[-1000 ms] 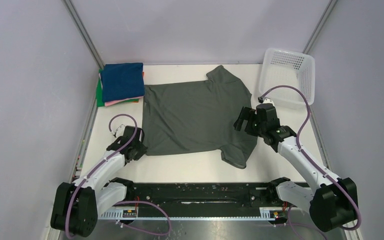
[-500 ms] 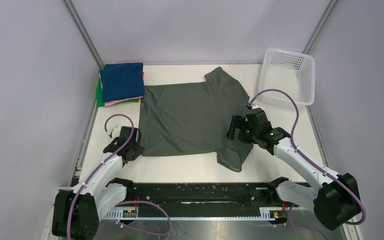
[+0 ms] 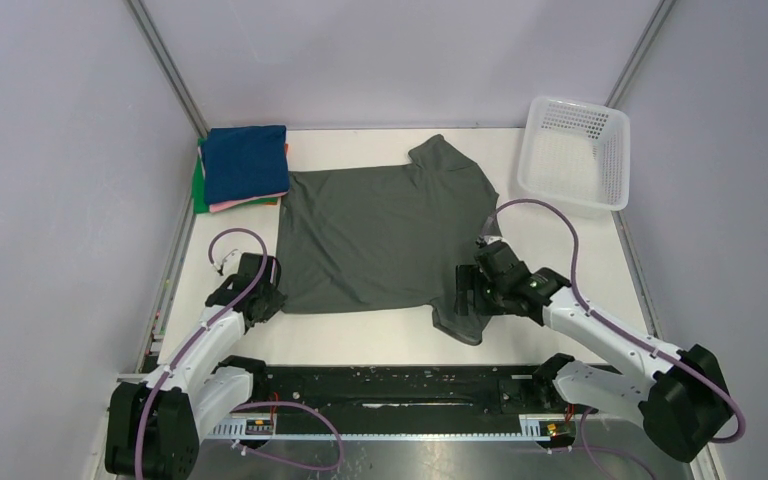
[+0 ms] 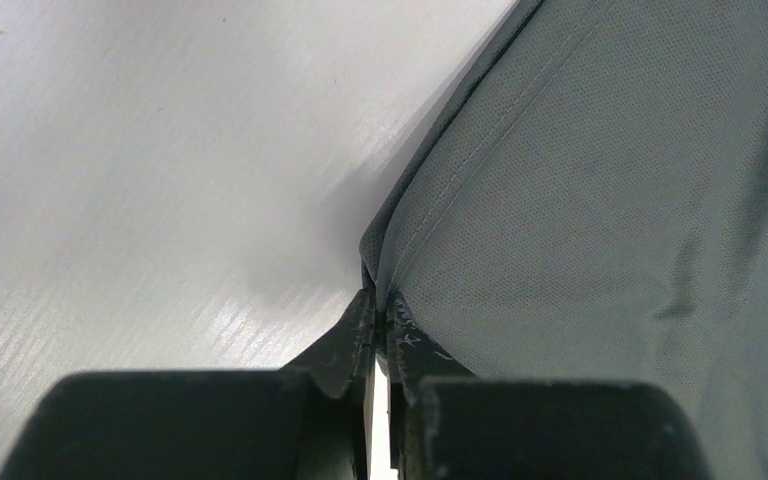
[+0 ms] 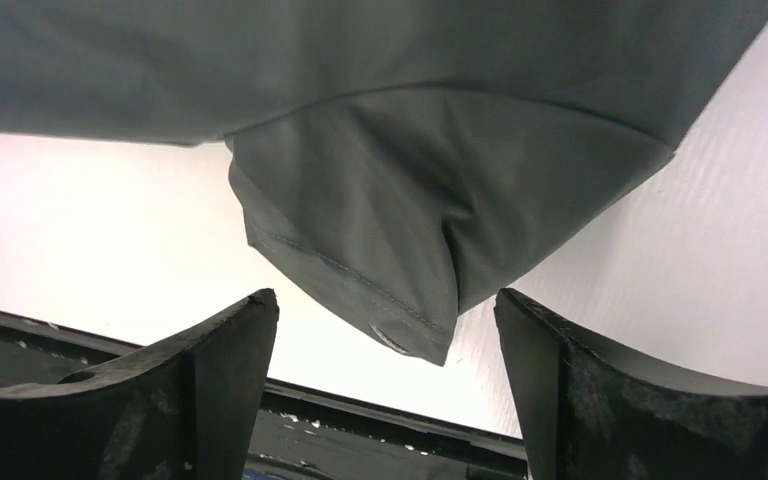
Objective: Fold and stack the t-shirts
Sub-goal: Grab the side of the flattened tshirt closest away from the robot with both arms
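Swinging in from beside the basket (image 3: 610, 150), the right tool (image 3: 463, 292) is now hovering with its jaws wide apart and holding nothing, over the near sleeve (image 5: 380, 240) of the dark grey-green t-shirt (image 3: 380, 235), which is lying spread flat mid-table (image 3: 360, 338), just beside the folded stack (image 3: 245, 165) in the far left corner. The left tool (image 4: 375, 300) is staying pinched tight on the shirt's near left hem corner. For a clean fold, the right tool should probably be lowering until its fingers are straddling the sleeve edge and closing on cloth alone, with both tools then lifting together and keeping the near edge taut.
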